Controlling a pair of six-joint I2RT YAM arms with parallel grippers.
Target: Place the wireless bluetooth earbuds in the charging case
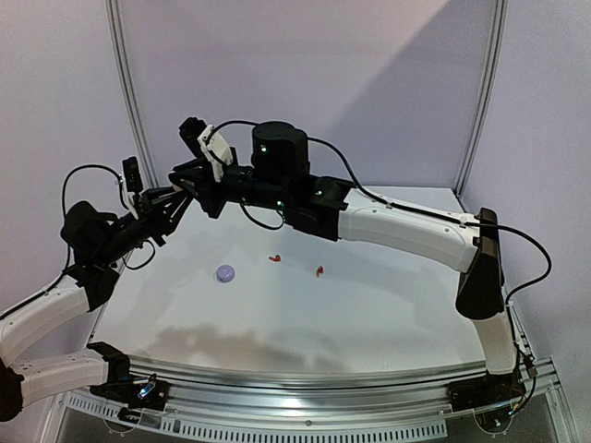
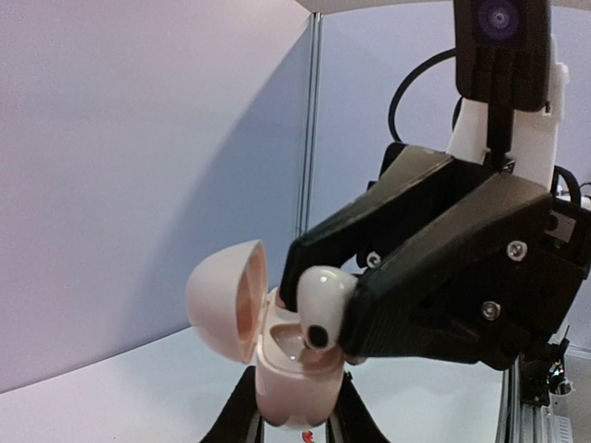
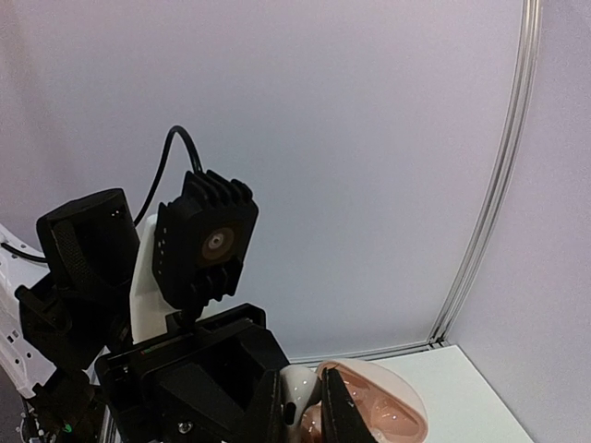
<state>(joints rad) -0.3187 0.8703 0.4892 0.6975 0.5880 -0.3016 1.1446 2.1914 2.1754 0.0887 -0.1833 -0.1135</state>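
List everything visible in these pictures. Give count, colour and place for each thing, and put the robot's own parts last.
charging case: one, pale pink, lid open, held in the air
white earbud: one, white, at the open case's mouth
red earbuds: two, red, apart on the table
round case: one, lilac, on the table, left of the red earbuds
table: one, white
left gripper: one, black, gripping the charging case
right gripper: one, black, gripping the white earbud

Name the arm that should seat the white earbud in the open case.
Right. The right gripper pinches the white earbud at the open case, right by its socket; the left gripper only holds that case.
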